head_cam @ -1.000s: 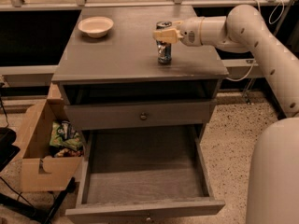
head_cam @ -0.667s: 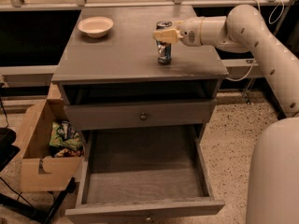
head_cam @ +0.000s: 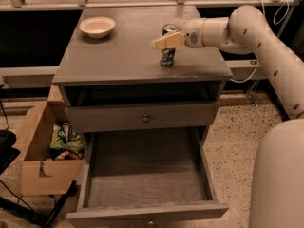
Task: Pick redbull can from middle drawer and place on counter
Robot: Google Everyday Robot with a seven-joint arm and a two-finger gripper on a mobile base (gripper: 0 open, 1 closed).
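Probably lab: robot gripper [head_cam: 166,41] over counter [head_cam: 124,56].

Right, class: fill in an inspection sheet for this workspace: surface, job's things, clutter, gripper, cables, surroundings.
Surface: counter, grey wood, matte.
Job's things: redbull can upright on the counter's right side; middle drawer pulled out, nothing seen inside.
Clutter: cream bowl at the counter's back left.
Gripper: gripper at the can's upper part, reaching in from the right.
Cables: thin light cable hanging below the arm.
Surroundings: cardboard box with packets on the speckled floor, left of the cabinet.
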